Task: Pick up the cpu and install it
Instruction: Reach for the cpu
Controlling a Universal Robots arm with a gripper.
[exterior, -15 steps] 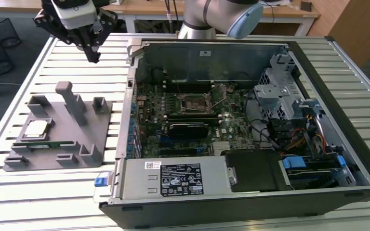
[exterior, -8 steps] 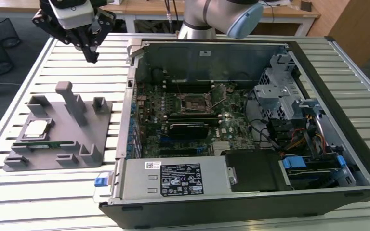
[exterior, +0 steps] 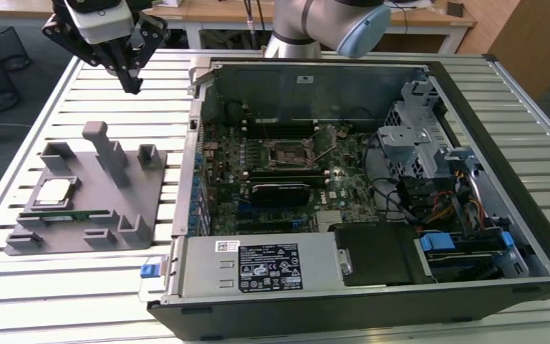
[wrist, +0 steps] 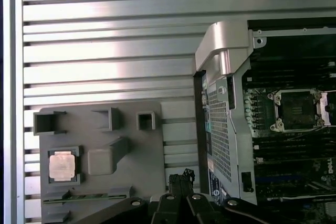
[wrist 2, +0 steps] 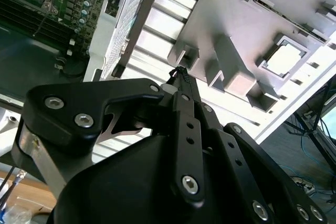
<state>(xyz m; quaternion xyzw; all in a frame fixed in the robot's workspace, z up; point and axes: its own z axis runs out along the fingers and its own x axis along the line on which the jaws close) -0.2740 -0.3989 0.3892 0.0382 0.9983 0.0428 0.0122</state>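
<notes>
Cpu [exterior: 55, 190] lies in fixture [exterior: 151, 188]; closed gripper [exterior: 134, 87] hovers nearby.

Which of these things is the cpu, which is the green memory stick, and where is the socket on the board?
cpu [exterior: 55, 190]: exterior view, middle of its silver top.
memory stick [exterior: 65, 213]: exterior view, middle of its green length.
socket [exterior: 292, 152]: exterior view, its dark centre.

On the tabletop [exterior: 94, 287], the fixture [exterior: 151, 188] lies at the exterior view's left, the computer case [exterior: 351, 319] just beside it at the right. The cpu [exterior: 55, 190] sits in the fixture, a memory stick [exterior: 69, 215] apparently slotted just beside it.
</notes>
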